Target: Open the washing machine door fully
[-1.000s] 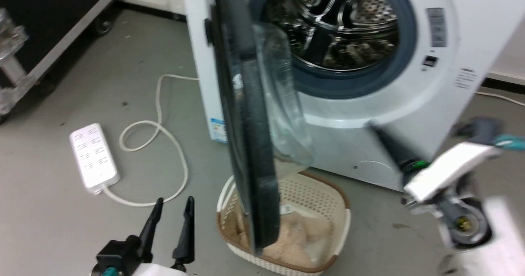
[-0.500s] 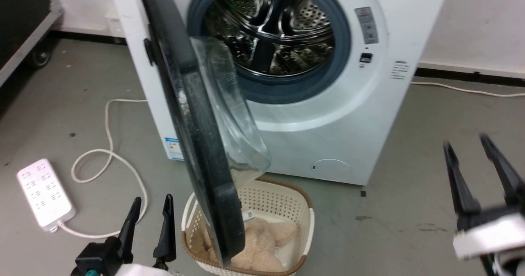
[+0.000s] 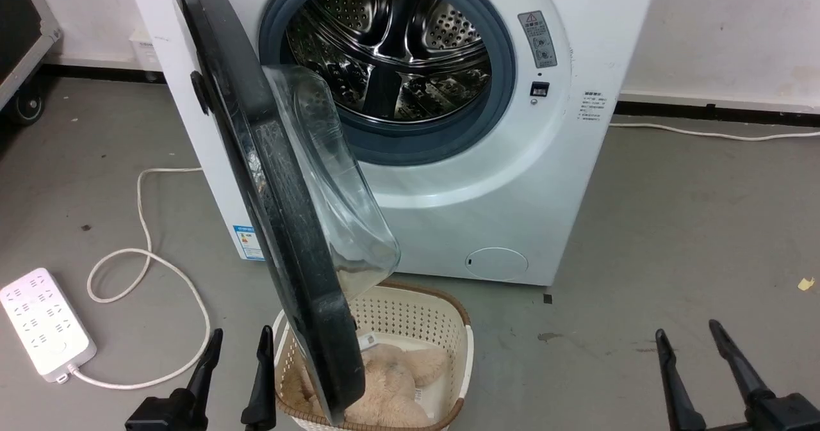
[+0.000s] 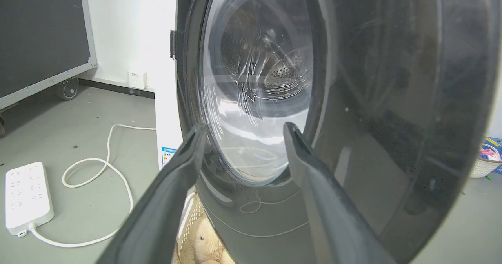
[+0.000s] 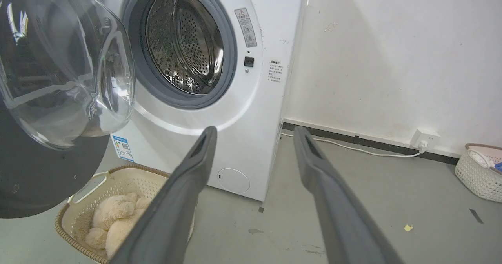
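Note:
The white washing machine stands ahead with its steel drum mouth exposed. The washing machine door, a black ring with a bulging glass bowl, stands swung out on its left hinge, roughly edge-on to the head view. The left wrist view looks at the door's outer face; the right wrist view sees the glass bowl. My left gripper is open low, just left of the door's bottom edge, not touching it. My right gripper is open at the lower right, far from the door.
A cream basket with a beige plush toy sits on the floor under the door. A white power strip and its cable lie at left. A wheeled black case stands far left. Another white basket sits by the right wall.
The head camera has swung, shifting the whole scene. The right arm dropped from raised and blurred beside the machine to low at the lower right, fingers open. The door stays swung out.

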Available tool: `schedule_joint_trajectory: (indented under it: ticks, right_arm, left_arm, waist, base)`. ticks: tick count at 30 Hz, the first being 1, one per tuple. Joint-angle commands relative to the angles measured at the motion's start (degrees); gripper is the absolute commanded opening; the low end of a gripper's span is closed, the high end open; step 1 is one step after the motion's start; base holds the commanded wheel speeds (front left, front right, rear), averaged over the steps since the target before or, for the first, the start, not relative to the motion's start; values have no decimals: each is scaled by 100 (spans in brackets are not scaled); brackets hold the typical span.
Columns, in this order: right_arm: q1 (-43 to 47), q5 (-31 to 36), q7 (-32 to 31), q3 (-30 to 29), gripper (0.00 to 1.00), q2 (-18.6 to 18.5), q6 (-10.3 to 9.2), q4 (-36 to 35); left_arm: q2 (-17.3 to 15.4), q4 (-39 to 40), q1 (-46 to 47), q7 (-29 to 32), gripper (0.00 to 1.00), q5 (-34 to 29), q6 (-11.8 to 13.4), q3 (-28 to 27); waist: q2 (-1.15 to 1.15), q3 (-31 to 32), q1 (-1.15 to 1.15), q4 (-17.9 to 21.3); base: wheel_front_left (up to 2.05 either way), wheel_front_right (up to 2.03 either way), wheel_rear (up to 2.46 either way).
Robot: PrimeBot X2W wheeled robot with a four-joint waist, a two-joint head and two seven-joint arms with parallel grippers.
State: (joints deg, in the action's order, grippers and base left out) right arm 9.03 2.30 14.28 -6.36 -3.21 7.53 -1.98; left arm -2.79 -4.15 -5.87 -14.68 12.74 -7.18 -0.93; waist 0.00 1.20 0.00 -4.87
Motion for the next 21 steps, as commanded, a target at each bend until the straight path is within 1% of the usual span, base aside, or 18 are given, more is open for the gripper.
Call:
schedule_joint_trajectory:
  ticks: [1,6,7,8,9,13,16,20,21]
  right_arm:
    - [22,-106,45,38,100,30,-4,42]
    - [-71,-120,67,172,100,32,-4,44]
    - [-92,-121,68,177,100,32,-4,16]
    - [-105,-128,69,177,100,32,-4,-13]
    - [-111,-141,69,171,100,32,-4,-36]
    - [-110,-184,71,142,100,33,-4,-60]
    - [-112,-213,71,153,100,33,-4,-77]
    - [-133,-139,71,140,100,33,-4,-171]
    - [-134,-139,71,137,100,33,-4,-182]
  left_arm:
    - [-10,7,-69,-32,100,-39,-10,-7]
    - [-10,47,-33,-32,100,-97,-13,-14]
    - [-10,64,-30,-32,93,-64,-14,-19]
    - [-10,74,-30,-32,29,-61,-15,-15]
    - [-10,95,-28,-32,0,-67,-17,-7]
    - [-9,210,-44,-32,0,-130,-21,25]
    - [-9,430,-21,-32,0,-36,0,-80]
    - [-9,1159,189,-32,0,126,55,-194]
    - [-9,1753,423,-32,0,255,222,-307]
  waist:
    - [0,-7,0,0]
    - [0,1,0,-30]
    - [0,3,0,-36]
    - [0,5,0,-43]
    - [0,8,0,-51]
    - [0,29,0,-93]
    - [0,44,0,-126]
    - [0,60,0,-173]
    - [0,82,0,-199]
  base:
    - [0,0,0]
    - [0,0,0]
    - [0,0,0]
    - [0,0,0]
    - [0,0,0]
    - [0,0,0]
    - [0,0,0]
    - [0,0,0]
    - [0,0,0]
